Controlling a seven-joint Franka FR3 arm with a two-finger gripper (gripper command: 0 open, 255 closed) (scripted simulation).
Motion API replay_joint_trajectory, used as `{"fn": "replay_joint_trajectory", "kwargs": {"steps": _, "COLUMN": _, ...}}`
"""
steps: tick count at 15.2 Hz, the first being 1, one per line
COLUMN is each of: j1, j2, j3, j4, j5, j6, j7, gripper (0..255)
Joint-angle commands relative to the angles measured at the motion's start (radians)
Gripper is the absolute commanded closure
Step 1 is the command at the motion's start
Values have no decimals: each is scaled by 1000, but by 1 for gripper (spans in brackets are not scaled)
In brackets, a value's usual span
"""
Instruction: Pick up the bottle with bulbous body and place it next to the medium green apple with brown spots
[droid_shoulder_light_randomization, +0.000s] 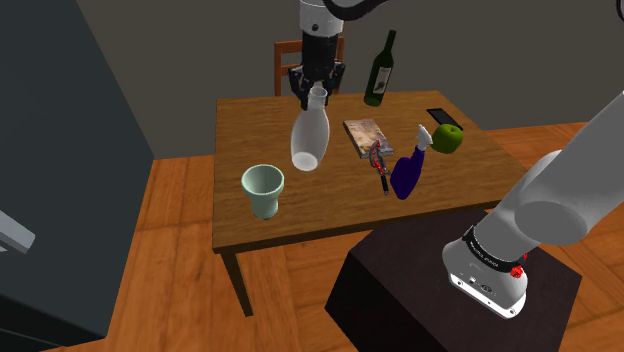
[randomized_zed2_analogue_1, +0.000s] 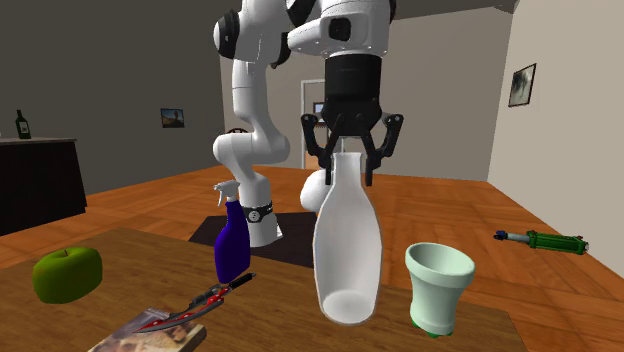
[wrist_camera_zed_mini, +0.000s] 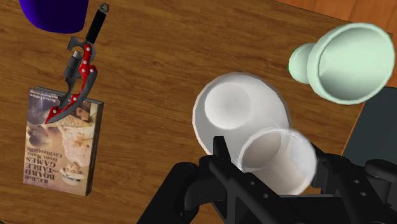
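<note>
The black gripper (randomized_zed2_analogue_1: 347, 178) clasps the narrow neck of the white bulbous bottle (randomized_zed2_analogue_1: 347, 255) over the table (droid_shoulder_light_randomization: 250, 120) (smooth, probably slippery, bottom-heavy, breakable), the green apple (droid_shoulder_light_randomization: 447, 138) well apart.

My arm (randomized_zed2_analogue_1: 262, 60): glossy white rounded links, dark joint rings; black band (droid_shoulder_light_randomization: 490, 252) with tiny white lettering and red marks near its foot. Gripper (randomized_zed2_analogue_1: 348, 176) all black, angular.

White arm (droid_shoulder_light_randomization: 560, 200) arches high over table. Wrist vertical, black gripper (randomized_zed2_analogue_1: 350, 165) pointing straight down. Fingers (randomized_zed2_analogue_1: 380, 145) clasp neck of white bottle (randomized_zed2_analogue_1: 347, 250).
</note>
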Motion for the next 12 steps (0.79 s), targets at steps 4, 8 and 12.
{"fn": "replay_joint_trajectory", "kwargs": {"steps": 4, "j1": 0, "j2": -3, "j3": 0, "j4": 65, "j5": 1, "j6": -68, "j7": 1, "gripper": 255}}
{"fn": "replay_joint_trajectory", "kwargs": {"steps": 8, "j1": 0, "j2": -4, "j3": 0, "j4": 118, "j5": 1, "j6": -122, "j7": 2, "gripper": 255}}
{"fn": "replay_joint_trajectory", "kwargs": {"steps": 12, "j1": 0, "j2": -1, "j3": 0, "j4": 176, "j5": 0, "j6": -176, "j7": 3, "gripper": 255}}
